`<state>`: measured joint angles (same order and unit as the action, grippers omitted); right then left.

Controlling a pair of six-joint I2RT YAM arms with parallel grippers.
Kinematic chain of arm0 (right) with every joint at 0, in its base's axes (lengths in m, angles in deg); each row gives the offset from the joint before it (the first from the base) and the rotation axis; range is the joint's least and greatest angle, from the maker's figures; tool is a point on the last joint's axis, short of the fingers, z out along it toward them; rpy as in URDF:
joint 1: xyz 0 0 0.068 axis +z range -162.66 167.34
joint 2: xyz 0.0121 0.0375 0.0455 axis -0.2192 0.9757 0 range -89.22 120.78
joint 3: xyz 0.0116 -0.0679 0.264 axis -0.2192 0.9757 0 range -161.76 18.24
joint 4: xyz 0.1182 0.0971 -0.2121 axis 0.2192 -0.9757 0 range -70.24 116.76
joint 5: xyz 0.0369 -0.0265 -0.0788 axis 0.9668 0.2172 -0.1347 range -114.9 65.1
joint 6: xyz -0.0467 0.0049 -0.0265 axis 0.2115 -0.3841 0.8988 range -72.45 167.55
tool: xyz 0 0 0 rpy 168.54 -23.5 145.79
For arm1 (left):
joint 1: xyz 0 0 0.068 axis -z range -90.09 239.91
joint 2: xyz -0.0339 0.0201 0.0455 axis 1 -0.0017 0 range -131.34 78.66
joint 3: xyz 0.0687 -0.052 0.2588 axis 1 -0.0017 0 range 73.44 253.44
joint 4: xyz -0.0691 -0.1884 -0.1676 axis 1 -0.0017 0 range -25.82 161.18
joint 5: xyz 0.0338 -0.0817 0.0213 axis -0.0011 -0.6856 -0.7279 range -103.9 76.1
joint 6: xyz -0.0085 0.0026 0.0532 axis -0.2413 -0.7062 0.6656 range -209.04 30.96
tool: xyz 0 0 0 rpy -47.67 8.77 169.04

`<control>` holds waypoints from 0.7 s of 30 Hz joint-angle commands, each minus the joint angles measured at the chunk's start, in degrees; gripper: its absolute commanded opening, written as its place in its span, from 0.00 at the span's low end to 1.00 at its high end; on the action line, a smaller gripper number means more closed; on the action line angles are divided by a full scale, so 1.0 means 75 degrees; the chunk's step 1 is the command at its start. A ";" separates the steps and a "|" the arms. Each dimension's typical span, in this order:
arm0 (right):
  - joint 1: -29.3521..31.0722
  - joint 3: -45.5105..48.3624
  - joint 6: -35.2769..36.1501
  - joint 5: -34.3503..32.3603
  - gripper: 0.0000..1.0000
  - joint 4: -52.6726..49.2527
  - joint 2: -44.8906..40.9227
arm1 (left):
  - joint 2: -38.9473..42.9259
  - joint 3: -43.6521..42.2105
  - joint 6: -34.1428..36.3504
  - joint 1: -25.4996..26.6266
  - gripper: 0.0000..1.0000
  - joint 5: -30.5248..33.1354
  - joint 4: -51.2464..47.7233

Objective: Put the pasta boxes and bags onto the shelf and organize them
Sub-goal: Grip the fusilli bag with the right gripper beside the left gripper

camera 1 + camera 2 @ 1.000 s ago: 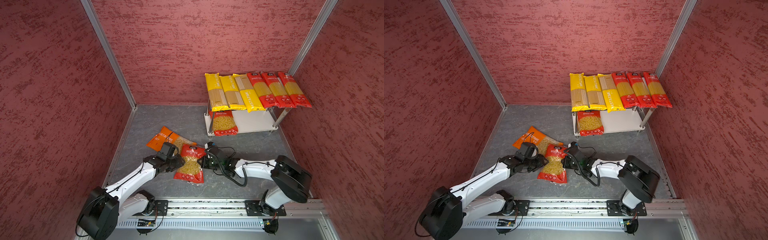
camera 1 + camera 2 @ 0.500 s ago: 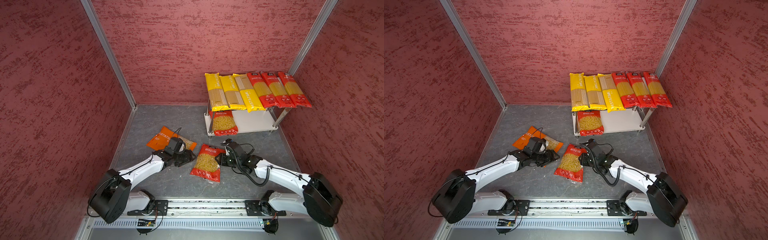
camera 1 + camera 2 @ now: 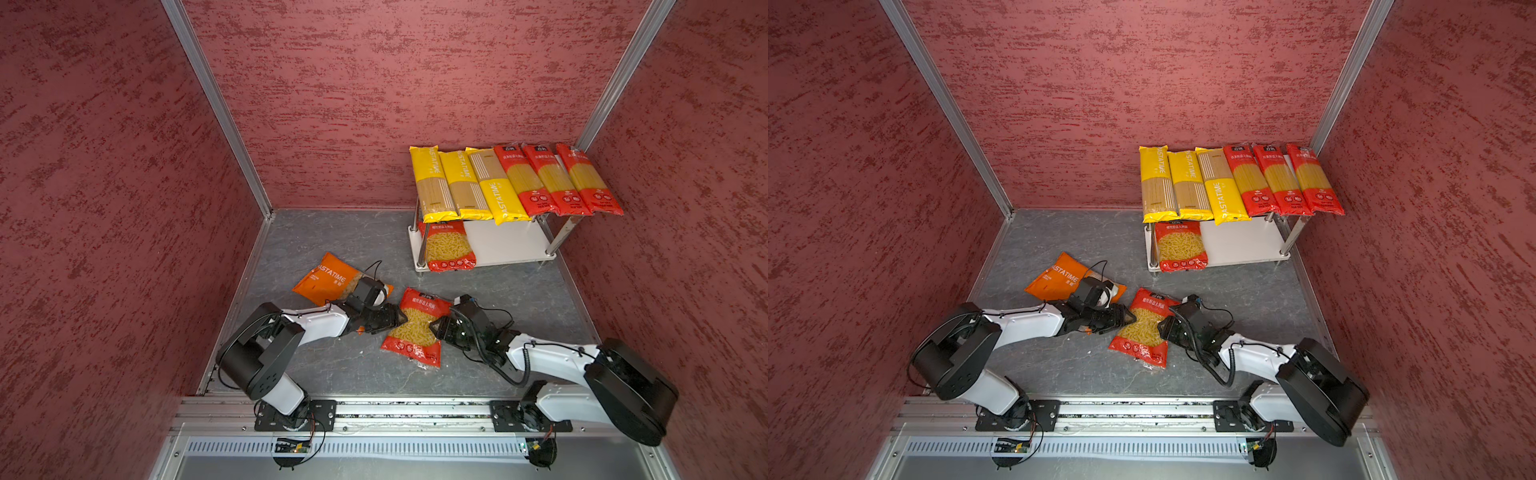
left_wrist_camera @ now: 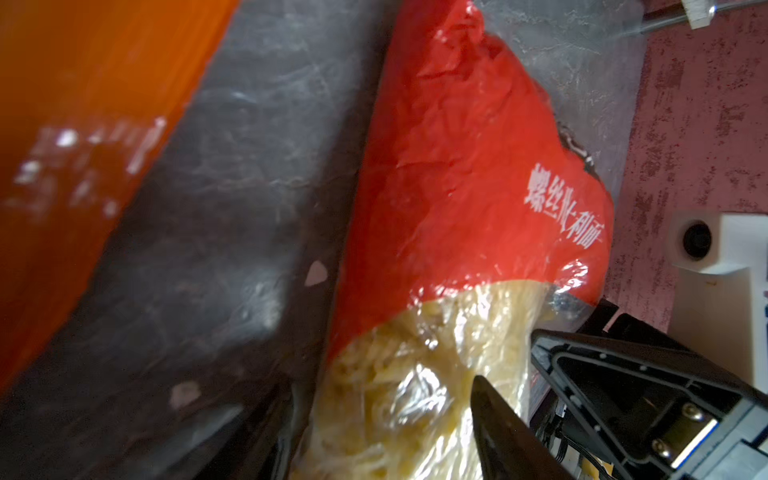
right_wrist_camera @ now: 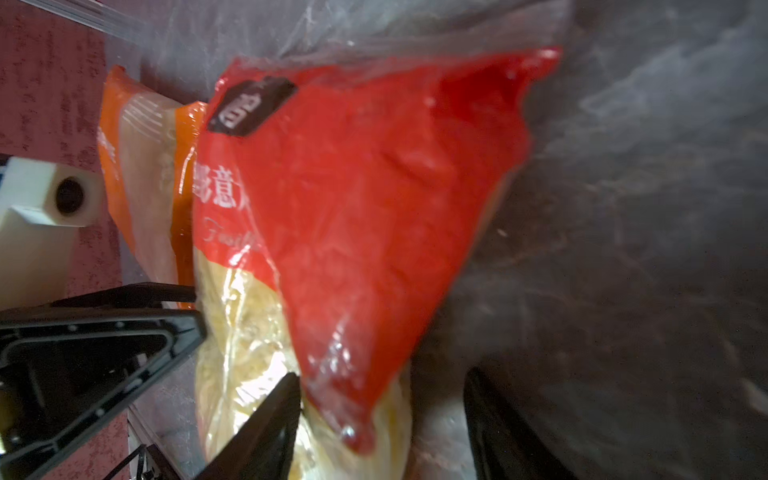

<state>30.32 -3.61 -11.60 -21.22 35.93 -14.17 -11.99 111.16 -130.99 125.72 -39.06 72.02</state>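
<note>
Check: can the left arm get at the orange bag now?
Probably yes: the orange bag lies on the table beside the left tool, uncovered; only the arm's own wrist hangs over one corner.

PASTATIME on orange bag [image 3: 328, 279]; PASTATIME on yellow spaghetti packs [image 3: 465, 183]; white Chinese lettering on red bag [image 4: 453, 232].

Red pasta bag [image 3: 417, 328] beside orange bag [image 3: 328, 279]

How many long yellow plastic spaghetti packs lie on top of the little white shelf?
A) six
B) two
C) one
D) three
D: three long yellow plastic spaghetti packs lie side by side on the top board of the white two-tier shelf, left of three long red packs.
</note>
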 commanded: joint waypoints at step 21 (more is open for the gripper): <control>0.0230 -0.0396 0.1415 -0.1146 0.12 -0.1676 -0.2500 | 0.0826 0.0238 -0.0343 0.0976 0.15 -0.0060 0.0686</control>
<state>32.31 -4.72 -3.49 -25.20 26.46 -28.10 -8.75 110.92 -134.51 132.25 -40.35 77.77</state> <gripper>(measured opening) 0.136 0.207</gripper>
